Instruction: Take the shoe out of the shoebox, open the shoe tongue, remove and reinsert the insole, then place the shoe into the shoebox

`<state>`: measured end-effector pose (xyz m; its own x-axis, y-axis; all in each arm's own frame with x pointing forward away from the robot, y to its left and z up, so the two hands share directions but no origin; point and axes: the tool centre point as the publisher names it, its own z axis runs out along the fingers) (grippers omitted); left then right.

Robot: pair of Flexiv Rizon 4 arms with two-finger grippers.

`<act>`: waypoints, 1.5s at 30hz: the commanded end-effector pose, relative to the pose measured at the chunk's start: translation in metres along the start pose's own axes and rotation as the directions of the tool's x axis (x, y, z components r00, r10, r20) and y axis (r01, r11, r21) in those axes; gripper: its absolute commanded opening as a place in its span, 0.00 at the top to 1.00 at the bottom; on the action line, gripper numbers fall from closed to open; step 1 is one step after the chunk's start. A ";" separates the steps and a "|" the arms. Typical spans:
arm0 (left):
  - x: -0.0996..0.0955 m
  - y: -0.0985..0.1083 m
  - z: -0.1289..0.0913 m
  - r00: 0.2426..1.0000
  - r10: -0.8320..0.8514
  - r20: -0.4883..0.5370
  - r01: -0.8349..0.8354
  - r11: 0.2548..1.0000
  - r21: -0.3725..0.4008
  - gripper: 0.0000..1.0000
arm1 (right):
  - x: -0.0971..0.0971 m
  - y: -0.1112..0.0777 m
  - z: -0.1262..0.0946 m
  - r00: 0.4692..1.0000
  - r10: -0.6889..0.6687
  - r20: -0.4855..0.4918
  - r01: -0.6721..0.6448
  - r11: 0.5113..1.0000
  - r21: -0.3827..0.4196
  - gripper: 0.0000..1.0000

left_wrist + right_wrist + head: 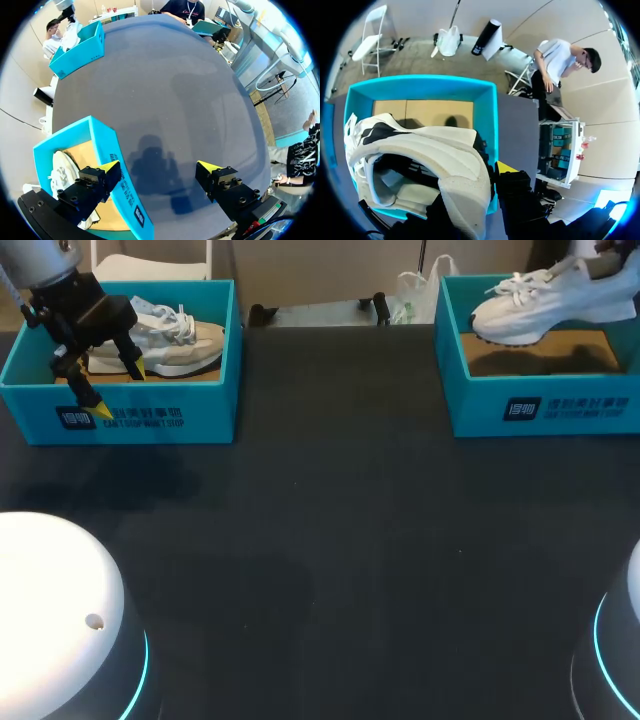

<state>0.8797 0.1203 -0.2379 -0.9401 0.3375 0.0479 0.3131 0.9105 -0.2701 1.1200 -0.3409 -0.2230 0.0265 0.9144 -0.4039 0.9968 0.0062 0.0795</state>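
Shows a white shoe (525, 302) lifted clear above the open teal right shoebox (540, 405) at the far right of the table (330, 540), toe tilted down toward the left. Pinched at the heel between the fingers of the right gripper (480, 185), one yellow tip showing beside the heel, the other hidden behind the shoe. At the far left, a matching left shoebox (150, 415) with a beige shoe (165, 340) lying inside on its side. Above that box's near wall, the left gripper (118, 390), fingers spread wide and holding nothing: one tip over the box's inside, the other out over the dark table.
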 end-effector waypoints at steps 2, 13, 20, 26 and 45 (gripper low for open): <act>0.001 0.000 0.000 1.000 0.001 0.000 -0.001 1.000 -0.003 0.00 | -0.002 -0.009 0.002 1.000 0.007 -0.005 -0.007 1.000 -0.020 1.00; 0.001 0.000 0.000 1.000 0.001 0.000 -0.001 1.000 -0.003 0.00 | 0.008 -0.023 0.032 0.999 0.005 -0.053 -0.004 1.000 0.019 1.00; 0.001 0.000 0.000 1.000 0.001 0.000 -0.001 1.000 -0.003 0.00 | 0.015 -0.023 0.045 0.997 -0.003 -0.072 0.005 0.999 0.035 1.00; 0.001 0.000 0.000 1.000 0.001 0.000 -0.001 1.000 -0.003 0.00 | 0.020 -0.029 0.061 0.995 -0.005 -0.104 0.011 0.998 0.057 1.00; 0.001 0.000 0.000 1.000 0.001 0.000 -0.001 1.000 -0.003 0.00 | 0.027 -0.055 0.080 0.987 -0.006 -0.162 0.016 0.998 0.065 1.00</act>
<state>0.8797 0.1203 -0.2379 -0.9401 0.3374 0.0479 0.3131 0.9105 -0.2702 1.0790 -0.3465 -0.3102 0.0063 0.9666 -0.2563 1.0000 -0.0072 -0.0023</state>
